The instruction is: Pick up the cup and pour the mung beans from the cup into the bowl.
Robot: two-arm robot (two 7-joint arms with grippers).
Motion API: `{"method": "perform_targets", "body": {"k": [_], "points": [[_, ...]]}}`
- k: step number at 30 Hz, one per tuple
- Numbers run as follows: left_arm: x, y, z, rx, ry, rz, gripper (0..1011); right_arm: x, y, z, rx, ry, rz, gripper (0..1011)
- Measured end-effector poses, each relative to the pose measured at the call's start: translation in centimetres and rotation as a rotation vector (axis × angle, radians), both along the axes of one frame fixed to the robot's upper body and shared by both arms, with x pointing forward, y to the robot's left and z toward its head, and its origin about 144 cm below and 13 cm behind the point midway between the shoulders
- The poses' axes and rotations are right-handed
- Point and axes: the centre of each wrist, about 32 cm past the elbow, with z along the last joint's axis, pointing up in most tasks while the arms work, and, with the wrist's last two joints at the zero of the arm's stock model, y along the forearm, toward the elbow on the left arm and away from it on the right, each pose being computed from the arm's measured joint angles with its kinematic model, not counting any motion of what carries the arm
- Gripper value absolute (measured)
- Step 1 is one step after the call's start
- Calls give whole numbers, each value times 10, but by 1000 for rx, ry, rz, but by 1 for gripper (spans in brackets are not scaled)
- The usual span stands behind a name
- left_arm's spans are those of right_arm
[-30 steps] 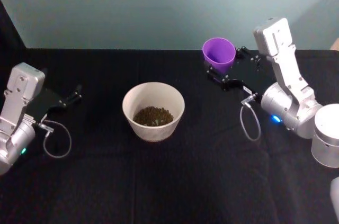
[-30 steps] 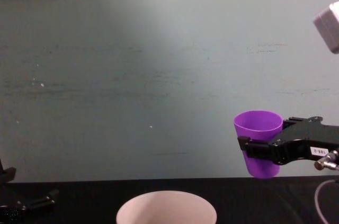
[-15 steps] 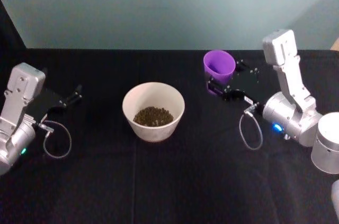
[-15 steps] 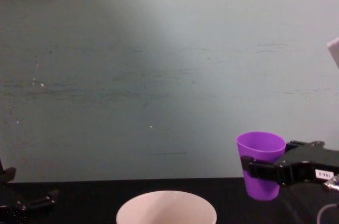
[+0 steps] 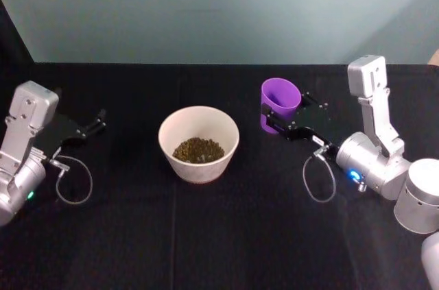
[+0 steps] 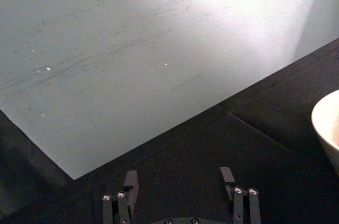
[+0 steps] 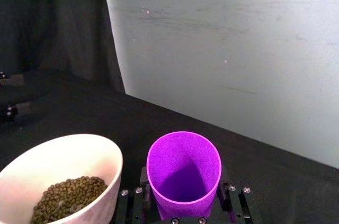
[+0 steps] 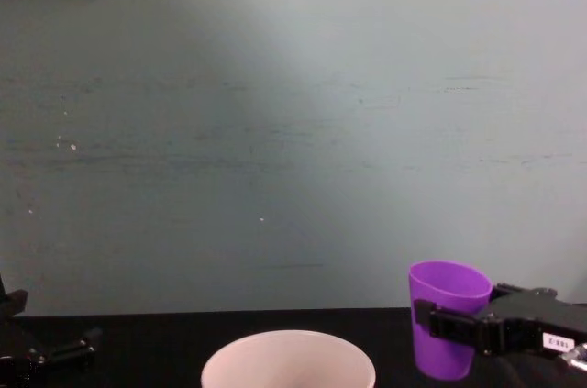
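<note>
Pour judged done — mung beans (image 5: 197, 149) seen in bowl (image 5: 226, 129). Empty cup (image 5: 278, 103) gripped upright by right gripper (image 5: 278, 120), right of bowl, near desk (image 5: 219, 235) — release judged next. Left gripper (image 6: 180, 179) parked, spread wide.

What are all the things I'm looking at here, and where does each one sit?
cup: one, bright purple, upright at the right of the bowl, held in the right hand.
bowl: one, off-white, at the table's middle.
mung beans: one small heap, brownish-green, inside the bowl.
table: one, covered in black cloth.
wall: pale green, behind the table.
right hand: black, shut on the cup.
left hand: black, open, parked at the table's left.
</note>
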Motion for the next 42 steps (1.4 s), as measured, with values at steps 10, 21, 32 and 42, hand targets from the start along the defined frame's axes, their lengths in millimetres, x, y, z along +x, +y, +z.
{"method": "perform_targets", "body": {"k": [10,21,32,42], "points": [[0,0,0,0,0,0,1000,4,2,-21,47,46,6,718],[0,0,0,0,0,0,1000,6,4,-30,51,73,19,718],[0,0,0,0,0,0,1000,4,5,-30,46,76,10,922],[0,0,0,0,0,0,1000,-7,7,-1,44,-25,-15,1002]]}}
